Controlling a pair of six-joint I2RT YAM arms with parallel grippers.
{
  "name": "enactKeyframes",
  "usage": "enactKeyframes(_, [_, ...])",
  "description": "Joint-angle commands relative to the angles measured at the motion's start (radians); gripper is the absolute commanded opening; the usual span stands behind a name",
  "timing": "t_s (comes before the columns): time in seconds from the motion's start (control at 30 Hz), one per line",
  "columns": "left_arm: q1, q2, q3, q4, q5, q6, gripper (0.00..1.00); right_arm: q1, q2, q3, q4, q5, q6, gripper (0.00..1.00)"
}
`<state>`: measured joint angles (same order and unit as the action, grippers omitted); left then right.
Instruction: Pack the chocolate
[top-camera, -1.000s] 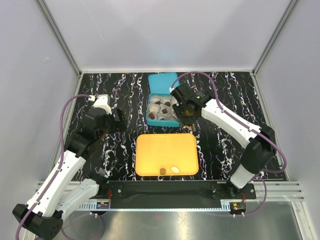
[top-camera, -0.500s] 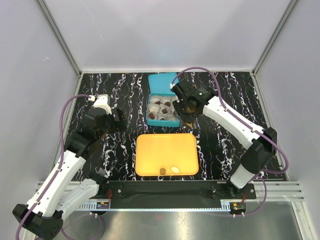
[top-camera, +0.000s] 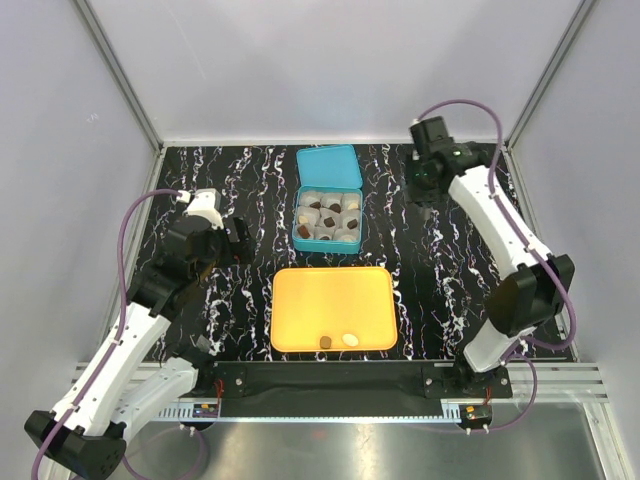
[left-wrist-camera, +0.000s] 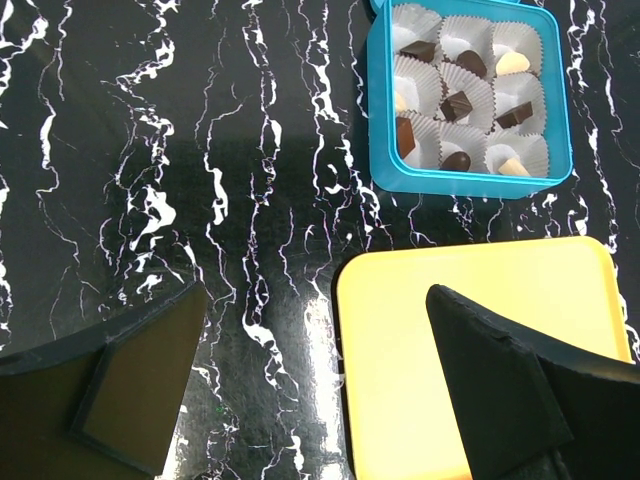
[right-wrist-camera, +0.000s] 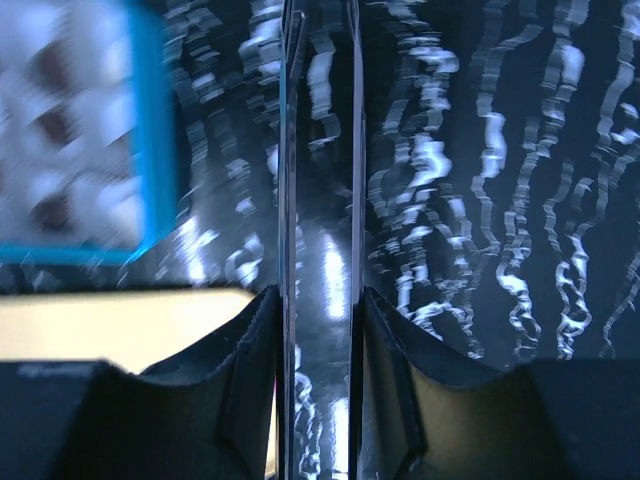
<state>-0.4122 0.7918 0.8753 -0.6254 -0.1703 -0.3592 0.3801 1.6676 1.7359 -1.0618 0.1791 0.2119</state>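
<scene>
Several chocolate pieces (top-camera: 327, 212), dark and cream, sit in white paper cups in the blue box (top-camera: 300, 240), which also shows in the left wrist view (left-wrist-camera: 378, 120). One dark piece (top-camera: 326, 342) and one cream piece (top-camera: 350, 340) lie at the near edge of the orange tray (top-camera: 320, 290). My right gripper (top-camera: 425, 187) is over the table at the back right, away from the box. It is shut on a thin two-bladed tool like tweezers (right-wrist-camera: 318, 200). My left gripper (left-wrist-camera: 312, 295) is open and empty above the bare table, left of the box and tray.
The box's open blue lid (top-camera: 328, 166) lies flat behind it. The right wrist view is blurred, with the box (right-wrist-camera: 150, 130) at upper left and the tray (right-wrist-camera: 100, 320) at lower left. Grey walls close the black marbled table (top-camera: 250, 190) at back and sides.
My right arm has lifted off the box's right side and swung to the back right with the tool. The left arm, box and tray have not moved.
</scene>
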Motion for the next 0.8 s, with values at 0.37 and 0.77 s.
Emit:
enactKeyframes(0.37, [0.004,-0.006,0.03,0.064,0.037,0.0,0.99,-0.237,0.182,-0.16,0.404,0.025,0.032,0.45])
enactKeyframes(0.77, [0.004,-0.003,0.028,0.066,0.045,0.0,0.99,-0.242,0.238,-0.256,0.451,-0.093,-0.134,0.56])
